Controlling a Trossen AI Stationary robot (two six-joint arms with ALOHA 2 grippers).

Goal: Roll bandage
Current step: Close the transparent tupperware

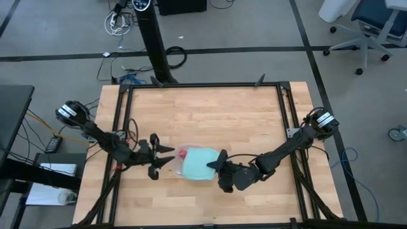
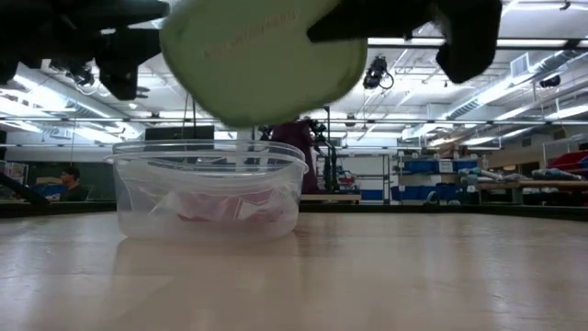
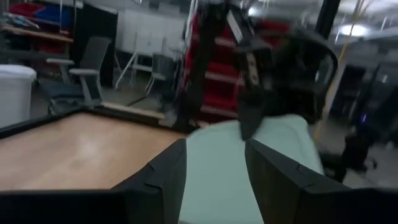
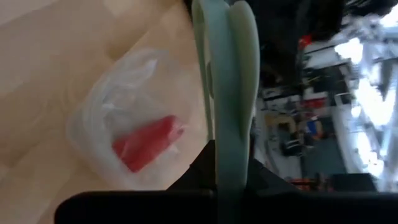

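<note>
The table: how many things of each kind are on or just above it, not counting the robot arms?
Light-blue lid, held up by the right gripper: 1
Clear plastic container: 1
Clear crinkled plastic bag, inside the container: 1
Red bandage, inside the bag: 1
Total: 4

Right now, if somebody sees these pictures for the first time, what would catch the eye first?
The pale green lid, held roughly flat above the table near its front middle by the shut right gripper. Under it stands a clear plastic container with the red bandage inside, wrapped in crinkled plastic. The left gripper waits open just beside the lid, on its left.
</note>
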